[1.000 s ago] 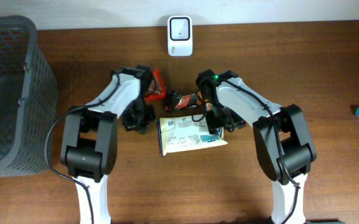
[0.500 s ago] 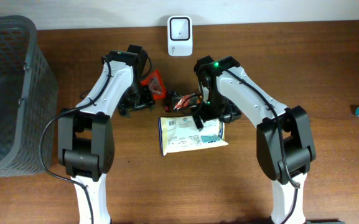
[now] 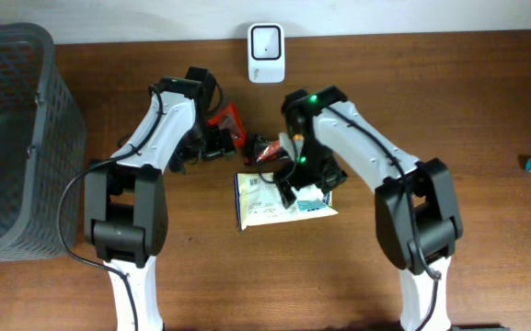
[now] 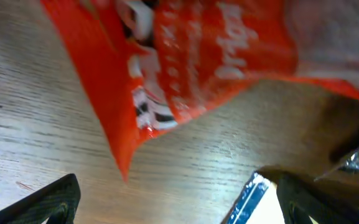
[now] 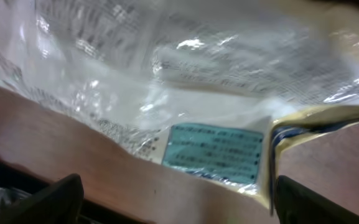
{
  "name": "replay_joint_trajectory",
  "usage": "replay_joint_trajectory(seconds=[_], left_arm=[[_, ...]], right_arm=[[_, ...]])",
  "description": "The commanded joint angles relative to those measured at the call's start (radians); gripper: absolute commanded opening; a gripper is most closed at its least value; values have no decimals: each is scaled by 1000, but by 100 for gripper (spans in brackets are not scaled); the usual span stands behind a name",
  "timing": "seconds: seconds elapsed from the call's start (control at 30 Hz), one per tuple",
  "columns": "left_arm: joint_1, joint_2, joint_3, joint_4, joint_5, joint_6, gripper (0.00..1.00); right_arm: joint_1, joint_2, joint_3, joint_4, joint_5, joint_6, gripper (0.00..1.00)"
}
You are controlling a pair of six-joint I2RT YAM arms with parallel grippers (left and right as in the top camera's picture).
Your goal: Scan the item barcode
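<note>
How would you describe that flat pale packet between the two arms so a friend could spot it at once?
On the brown wooden table, start from the white boxy device at the far edge and come nearer. Just past a cluster of wrappers lies the flat packet. It is the largest, whitish with fine print; its neighbours are an orange-red packet and a dark wrapper.

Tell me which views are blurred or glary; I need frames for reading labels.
Overhead: sharp, evenly lit, print on the white packet too small. Left wrist: orange packet close, smeared with blur. Right wrist: glare streaks across the white packet's film, text soft.
</note>
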Motion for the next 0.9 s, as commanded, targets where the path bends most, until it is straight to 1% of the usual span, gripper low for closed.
replay_joint_trajectory(seconds=[0.0,0.03,0.1,0.13,0.3,0.43,0.63,0.77,0.83,0.87], left_arm=[[34,5,-7,21,-14,-27,99],[49,5,-7,31,-18,-27,99],[79,5,-7,36,-18,-27,99],[91,5,-7,35,-18,-27,99],[150,5,-7,17,-18,-27,99],[184,5,-7,9,-18,-27,99],[195,5,-7,9,-22,-26,99],[195,5,-7,8,-23,-26,99],[195,5,-7,8,-26,-26,99],[195,5,-7,8,-29,-26,99]], right_arm=[[110,3,4,-3,185,22,99],[143,3,4,-3,274,60,99],[222,3,4,2,426,81,99],[249,3,4,10,452,81,99],[378,4,-1,114,467,68,99],[447,3,-29,168,547,69,99],[483,4,-102,273,649,69,99],[475,3,-199,368,661,69,94],[474,4,-229,395,678,70,89],[474,4,-241,404,692,70,85]])
